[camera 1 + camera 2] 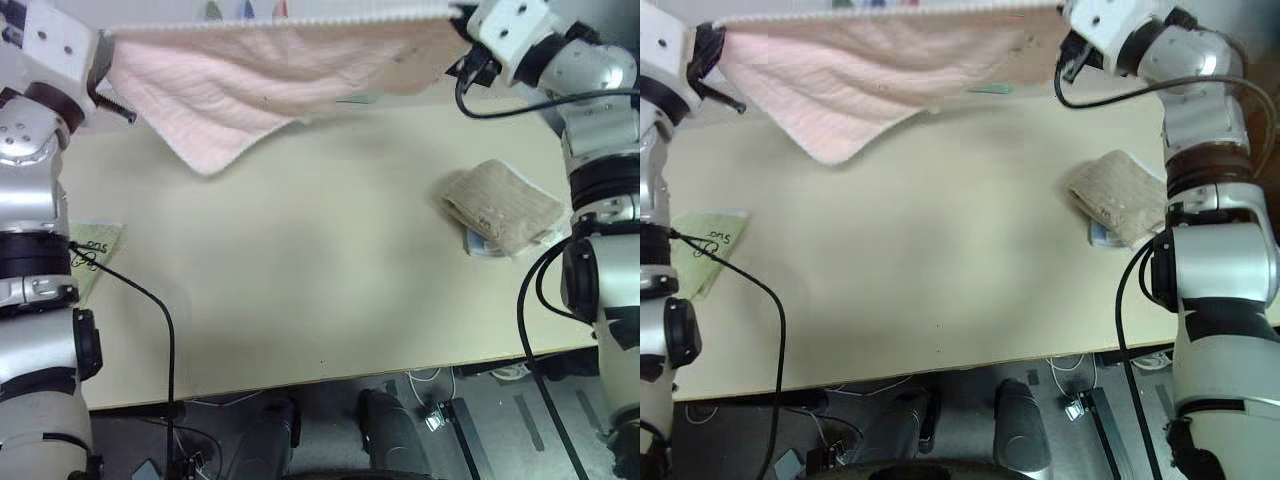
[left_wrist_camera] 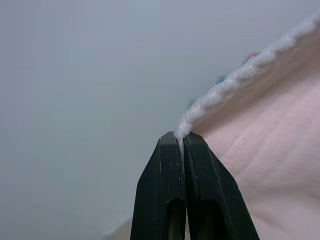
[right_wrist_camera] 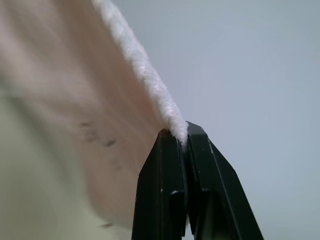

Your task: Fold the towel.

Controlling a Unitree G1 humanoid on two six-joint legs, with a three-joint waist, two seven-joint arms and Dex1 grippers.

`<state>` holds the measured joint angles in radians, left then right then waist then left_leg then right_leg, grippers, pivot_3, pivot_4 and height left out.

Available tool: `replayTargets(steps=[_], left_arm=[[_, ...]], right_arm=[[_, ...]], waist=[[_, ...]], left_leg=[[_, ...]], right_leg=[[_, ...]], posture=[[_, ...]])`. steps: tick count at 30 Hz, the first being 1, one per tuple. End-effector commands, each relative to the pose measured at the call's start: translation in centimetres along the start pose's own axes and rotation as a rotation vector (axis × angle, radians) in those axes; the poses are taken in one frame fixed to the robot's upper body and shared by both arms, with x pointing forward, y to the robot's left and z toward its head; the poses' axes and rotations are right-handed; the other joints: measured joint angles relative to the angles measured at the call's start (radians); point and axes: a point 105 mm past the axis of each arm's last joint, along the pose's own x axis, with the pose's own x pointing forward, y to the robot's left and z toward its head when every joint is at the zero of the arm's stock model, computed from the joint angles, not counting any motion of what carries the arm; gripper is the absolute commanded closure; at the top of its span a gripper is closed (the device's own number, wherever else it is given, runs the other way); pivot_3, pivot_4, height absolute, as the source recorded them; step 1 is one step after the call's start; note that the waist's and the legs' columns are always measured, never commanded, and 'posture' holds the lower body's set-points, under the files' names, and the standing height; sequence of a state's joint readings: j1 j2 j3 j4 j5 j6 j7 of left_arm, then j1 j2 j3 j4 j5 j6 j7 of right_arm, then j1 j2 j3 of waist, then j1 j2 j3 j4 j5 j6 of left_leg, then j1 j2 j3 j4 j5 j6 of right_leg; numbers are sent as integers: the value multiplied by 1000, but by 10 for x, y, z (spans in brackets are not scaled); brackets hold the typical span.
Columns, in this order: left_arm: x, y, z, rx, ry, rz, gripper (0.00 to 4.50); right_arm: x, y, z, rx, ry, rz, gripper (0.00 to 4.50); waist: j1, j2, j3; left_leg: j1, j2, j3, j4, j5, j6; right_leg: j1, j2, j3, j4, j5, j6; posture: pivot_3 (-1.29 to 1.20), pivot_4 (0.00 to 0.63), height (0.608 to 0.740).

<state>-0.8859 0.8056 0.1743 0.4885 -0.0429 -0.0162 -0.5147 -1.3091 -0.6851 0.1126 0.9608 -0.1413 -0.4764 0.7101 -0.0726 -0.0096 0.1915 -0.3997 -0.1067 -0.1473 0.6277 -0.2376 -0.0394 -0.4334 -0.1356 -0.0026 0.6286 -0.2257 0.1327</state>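
Both tools were clamped on the pale pink terry cloth towel [image 1: 270, 75]: the left tool [image 2: 181, 140] had its two black fingers pressed together on the white trimmed edge at one upper corner, and the right tool [image 3: 176, 134] pinched the same fluffy white edge at the other upper corner. Held between them, the towel hung stretched across the far side of the beige tabletop [image 1: 300, 270], its top edge running nearly straight from one tool to the other. Its lower part sagged unevenly, with one corner drooping lowest towards the left side, above the tabletop. A folded beige tan towel [image 1: 505, 208] lay on the tabletop near the right arm, on top of a small pale object that could not be made out. A light green towel with dark print [image 1: 98, 255] lay at the tabletop's left edge beside the left arm.
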Motion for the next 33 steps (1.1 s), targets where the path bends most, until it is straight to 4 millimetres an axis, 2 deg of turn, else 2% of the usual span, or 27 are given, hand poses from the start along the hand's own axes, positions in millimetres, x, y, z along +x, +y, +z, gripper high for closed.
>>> replayTargets(steps=[1,4,6,7,11,13,16,17,19,21,24,29,33], left_arm=[[-30,-7,-8,34,22,-97,4500],[-76,-35,-38,-9,142,-225,4500],[-110,-55,-47,-36,210,-330,4500],[-122,-61,-47,-48,232,-364,4500],[-173,-85,-43,-158,343,-513,4500],[-190,-91,-40,-191,388,-562,4500],[-205,-96,-41,-244,452,-608,4500],[-209,-97,-43,-249,474,-628,4500],[-209,-98,-47,-240,493,-634,4500],[-202,-96,-52,-236,489,-613,4500],[-180,-94,-70,-152,485,-582,4500],[-140,-87,-92,-142,442,-497,4500],[-117,-91,-109,-119,434,-498,4500]], right_arm=[[-15,18,11,11,-64,124,4476],[-45,78,-3,115,-24,364,4476],[-71,108,-6,196,15,500,4476],[-81,116,-5,223,30,545,4476],[-126,144,-2,372,120,732,4476],[-145,154,1,424,154,818,4476],[-154,157,4,472,172,847,4476],[-153,156,2,476,175,837,4476],[-149,154,-1,478,182,812,4476],[-142,153,-7,464,184,780,4476],[-119,149,-22,421,195,695,4476],[-88,142,-45,378,221,606,4476],[-68,144,-66,350,259,563,4476]], waist=[[-6,0,0],[-3,0,0],[3,0,0],[5,1,1],[32,1,1],[45,1,1],[61,0,1],[60,0,1],[62,0,1],[63,0,1],[61,-1,0],[59,-1,0],[56,-1,0]], left_leg=[[0,1,2,0,0,0],[0,4,3,1,-1,1],[-2,6,5,1,-1,2],[-4,7,4,3,-2,3],[-6,7,7,6,-5,9],[-3,9,8,6,-5,9],[11,11,13,5,-6,10],[11,14,15,5,-6,10],[10,16,19,5,-6,10],[10,16,20,5,-6,10],[10,16,21,5,-6,10],[9,17,23,4,-6,10],[8,16,23,3,-6,9]], right_leg=[[-1,0,1,1,0,0],[-3,2,3,2,0,0],[-7,2,6,2,0,0],[-9,2,8,3,0,0],[-10,2,10,3,3,-1],[-6,3,10,1,3,-1],[9,4,10,-3,-1,-3],[9,4,9,-4,-3,-3],[9,4,9,-4,-2,-3],[9,4,9,-5,0,-7],[8,4,9,-5,1,-7],[7,6,9,-8,6,-2],[6,7,9,-9,9,-2]], posture=[[0,150,740],[0,150,740],[0,150,740],[0,150,740],[0,150,740],[0,150,740],[0,150,740],[0,150,740],[0,150,740],[0,150,740],[0,150,740],[0,150,740],[0,150,740]])
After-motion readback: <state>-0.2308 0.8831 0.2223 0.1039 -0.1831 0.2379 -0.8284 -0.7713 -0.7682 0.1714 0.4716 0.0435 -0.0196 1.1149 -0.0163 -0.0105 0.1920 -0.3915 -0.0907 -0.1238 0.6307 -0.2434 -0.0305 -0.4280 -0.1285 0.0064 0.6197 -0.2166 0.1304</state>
